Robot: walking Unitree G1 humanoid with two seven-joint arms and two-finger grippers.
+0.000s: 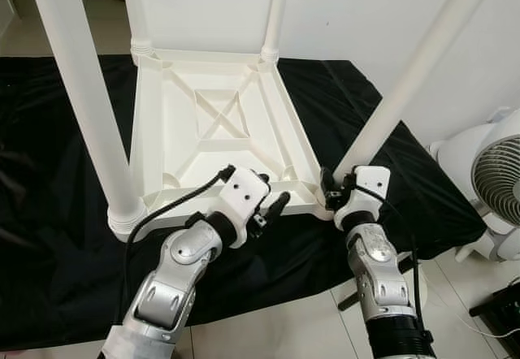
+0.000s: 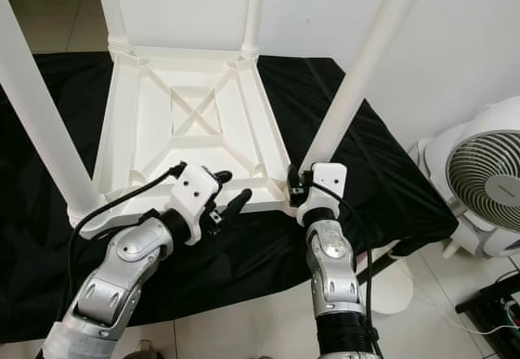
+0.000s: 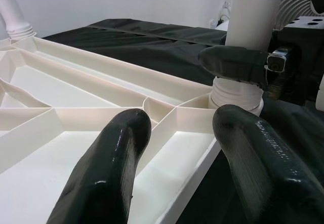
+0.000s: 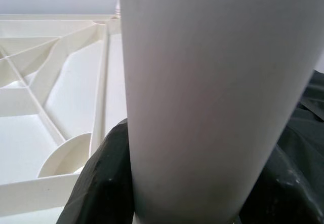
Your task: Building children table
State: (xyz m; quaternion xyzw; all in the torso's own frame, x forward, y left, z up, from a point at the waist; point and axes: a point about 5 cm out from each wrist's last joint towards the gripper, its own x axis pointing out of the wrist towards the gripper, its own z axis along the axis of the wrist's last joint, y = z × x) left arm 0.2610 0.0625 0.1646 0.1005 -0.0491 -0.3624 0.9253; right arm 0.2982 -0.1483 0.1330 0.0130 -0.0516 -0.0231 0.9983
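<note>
You have the black cloth (image 1: 49, 237) spread over a work table, and on it the white plastic children's table (image 1: 219, 131) lies upside down, its ribbed underside facing up and its four legs standing in the corner sockets. At your far right a white fan (image 1: 500, 184) stands on the tiled floor (image 1: 276, 326), beside the cloth. The near right leg (image 1: 406, 83) leans up and to the right from its socket at the table's near right corner. Your right hand (image 1: 329, 187) is closed around the base of that leg, a black finger on each side. Your left hand (image 1: 272, 205) sits spread open over the table's near edge, gripping nothing, close to the right hand.
</note>
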